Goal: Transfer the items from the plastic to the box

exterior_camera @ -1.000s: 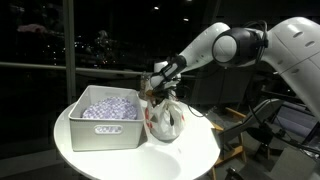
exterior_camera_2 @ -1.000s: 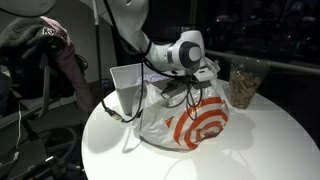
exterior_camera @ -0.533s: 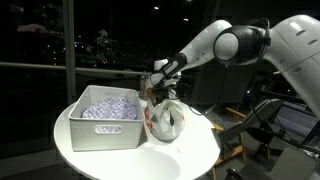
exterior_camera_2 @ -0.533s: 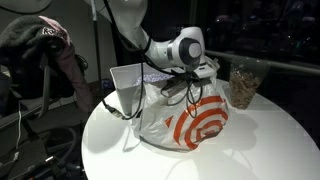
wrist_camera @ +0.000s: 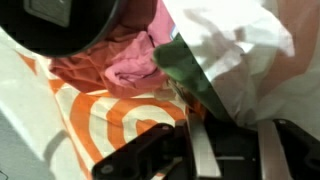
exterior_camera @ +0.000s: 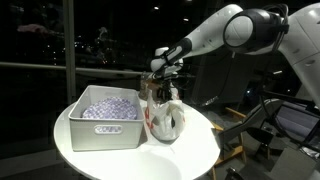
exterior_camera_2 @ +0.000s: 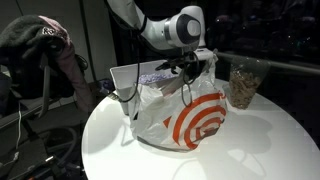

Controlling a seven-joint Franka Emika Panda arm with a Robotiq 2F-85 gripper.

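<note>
Up comes the arm: a second ago the tool (exterior_camera: pixel 160 80) sat low against the bag's mouth, and it now rides higher, with the elbow swung up toward the top corner in an exterior view. The bag (exterior_camera_2: pixel 196 115) has risen with it, its white top drawn to a peak right at the tool (exterior_camera_2: pixel 188 68), while the orange rings on its side face the camera. It sits on the round white counter (exterior_camera: pixel 192 157), touching the box (exterior_camera: pixel 104 127), which holds a bunched lilac-and-white checked cloth. From the other side the box (exterior_camera_2: pixel 124 78) shows just behind the bag, and a clear cup (exterior_camera_2: pixel 243 85) of brown bits stands apart near the counter (exterior_camera_2: pixel 262 142) edge.

Wrist view now: looking into the bag, a pink cloth (wrist_camera: pixel 125 62) lies crumpled inside, a green piece (wrist_camera: pixel 186 66) just beside it under the white plastic. Both fingers show at the bottom edge. The tool is clamped on the bag's top.
</note>
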